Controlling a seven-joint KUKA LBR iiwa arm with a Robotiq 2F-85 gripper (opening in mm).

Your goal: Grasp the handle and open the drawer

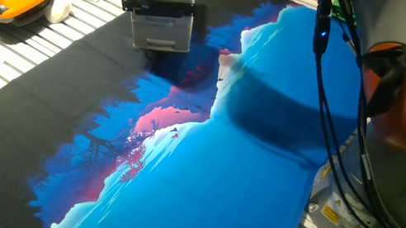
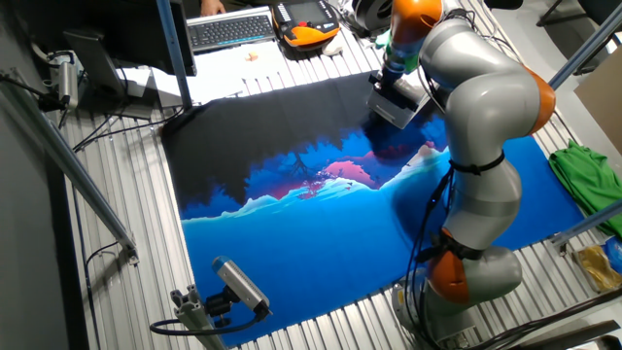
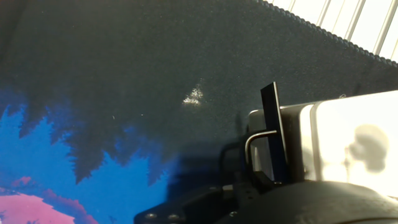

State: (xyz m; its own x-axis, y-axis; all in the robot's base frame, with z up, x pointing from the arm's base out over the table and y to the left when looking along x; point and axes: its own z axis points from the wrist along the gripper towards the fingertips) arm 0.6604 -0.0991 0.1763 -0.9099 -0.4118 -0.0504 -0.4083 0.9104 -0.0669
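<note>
- Since the gripper point(image 1: 149, 0) hangs at the handle point(image 1: 164, 10), jaw state indiscernible, confirm both fingers straddle the bar.
- The drawer point(image 1: 162, 31), at eleven o'clock on the mat point(image 1: 201, 172), should be pulled straight outward.

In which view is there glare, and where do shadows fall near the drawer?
In the hand view a small bright glare spot sits on the dark mat, and a soft shadow blob lies on the white cabinet top beside the handle. In one fixed view the cabinet's shadow darkens the mat in front of the drawer.
</note>
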